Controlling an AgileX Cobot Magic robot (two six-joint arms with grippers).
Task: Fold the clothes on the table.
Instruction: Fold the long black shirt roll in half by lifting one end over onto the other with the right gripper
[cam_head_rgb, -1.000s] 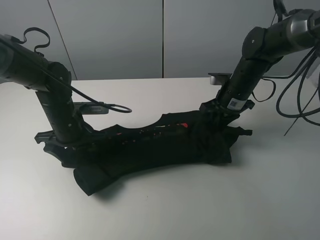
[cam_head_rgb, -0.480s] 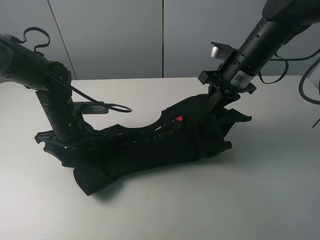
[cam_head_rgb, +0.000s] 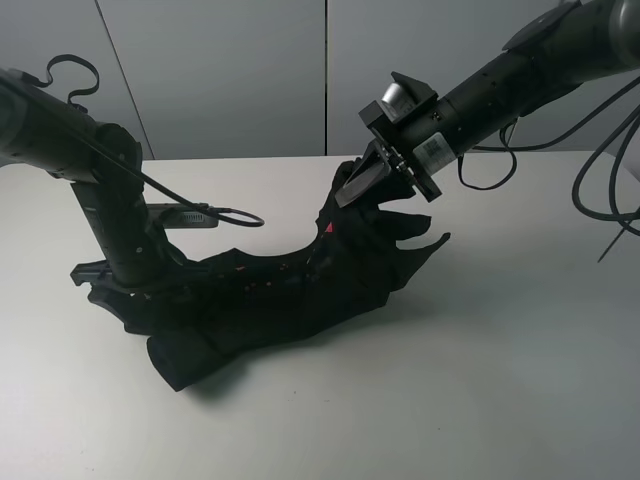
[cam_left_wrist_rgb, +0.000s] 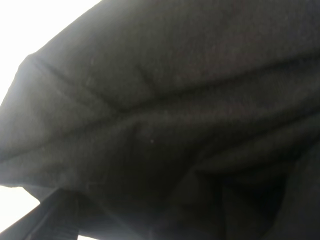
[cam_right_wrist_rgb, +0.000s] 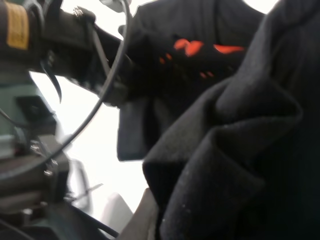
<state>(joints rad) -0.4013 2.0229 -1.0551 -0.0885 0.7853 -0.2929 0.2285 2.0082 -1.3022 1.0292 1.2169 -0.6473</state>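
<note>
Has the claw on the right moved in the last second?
Yes. The right gripper has risen and swung left, from well right of the wall seam to close beside it, lifting its end of the black T-shirt off the table.

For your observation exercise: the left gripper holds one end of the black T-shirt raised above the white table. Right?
No: the right gripper holds that end of the T-shirt raised above the table, as the exterior high view shows.

left arm (cam_head_rgb: 112, 215): matte black, rounded jointed links
right arm (cam_head_rgb: 500, 82): black links, grey upper segment
right pincer (cam_head_rgb: 348, 192): black, long flat fingers
wrist camera (cam_head_rgb: 398, 97): silver-fronted box
label (cam_head_rgb: 433, 148): small white code sticker
cables (cam_head_rgb: 600, 190): thin, black, loose loops
</note>
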